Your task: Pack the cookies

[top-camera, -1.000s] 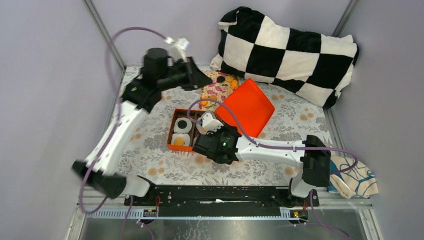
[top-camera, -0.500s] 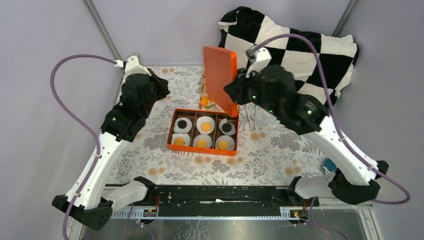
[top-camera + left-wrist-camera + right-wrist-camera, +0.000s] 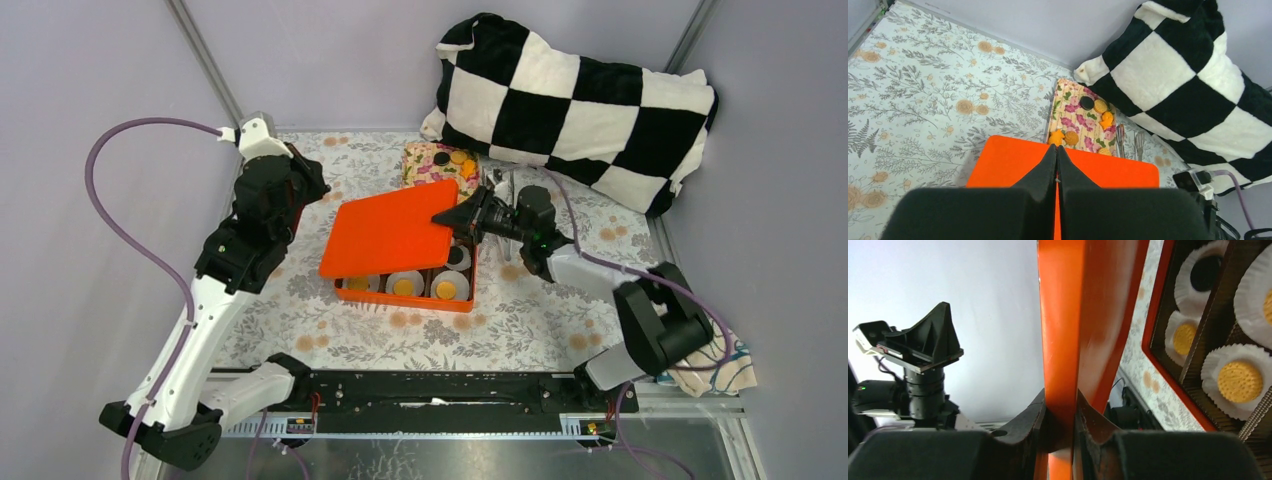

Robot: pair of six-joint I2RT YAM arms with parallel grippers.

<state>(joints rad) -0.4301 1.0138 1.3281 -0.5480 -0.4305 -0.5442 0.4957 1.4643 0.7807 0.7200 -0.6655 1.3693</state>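
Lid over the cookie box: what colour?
The flat rectangular lid is plain orange, seen best in the top external view.

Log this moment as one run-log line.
right claw: shut on lid | lid: partly over box, front-row cookies showing | left claw: shut, empty

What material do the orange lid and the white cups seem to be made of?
The orange lid looks like thin stiff cardboard or plastic, smooth, with a flat even face. The white cups look like paper: fluted, crimped rims.
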